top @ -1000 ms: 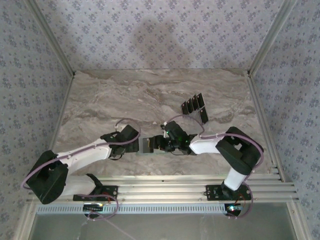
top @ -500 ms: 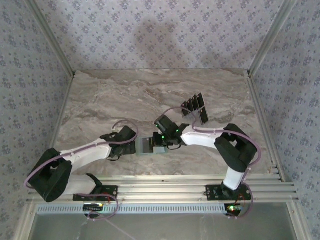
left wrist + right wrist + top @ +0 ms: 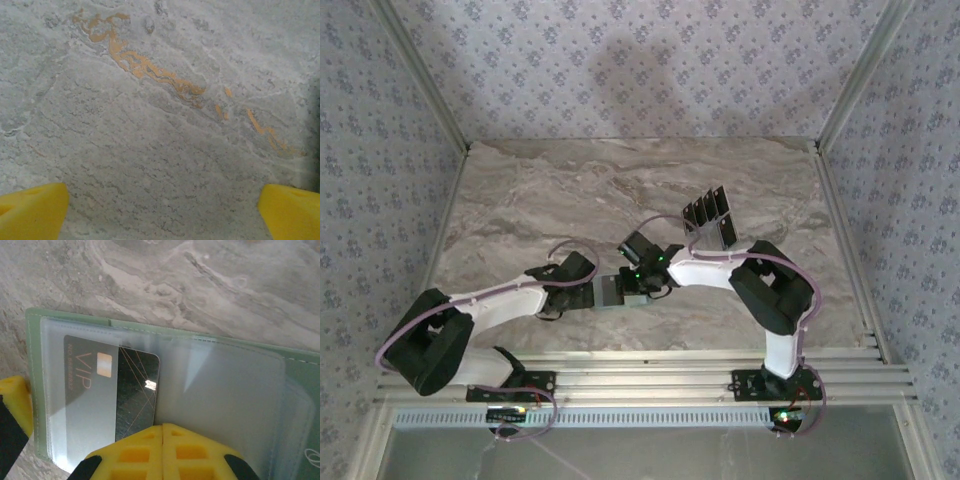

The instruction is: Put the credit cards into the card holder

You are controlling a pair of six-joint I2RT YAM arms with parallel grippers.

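right wrist view: right end effector (image 3: 162,450), closed and empty, sits at the near edge of the dark glossy credit card (image 3: 112,390), just ahead-left, partly sleeved in the flat sage-green card holder (image 3: 300,385); left end effector (image 3: 160,215) wide open.

The counter (image 3: 550,190) was finished in grey-beige marble veining and was enclosed on three sides by walls (image 3: 720,60) papered in pale blue-grey with a small repeated floral motif. Aluminium posts (image 3: 420,85) were set along the corners, and ribbed aluminium rails (image 3: 650,365) were laid along the near edge. Ahead of the left fingers (image 3: 30,210), an orange vein (image 3: 150,75) was seen crossing the stone diagonally. A soft shadow (image 3: 630,65) was cast on the back wall.
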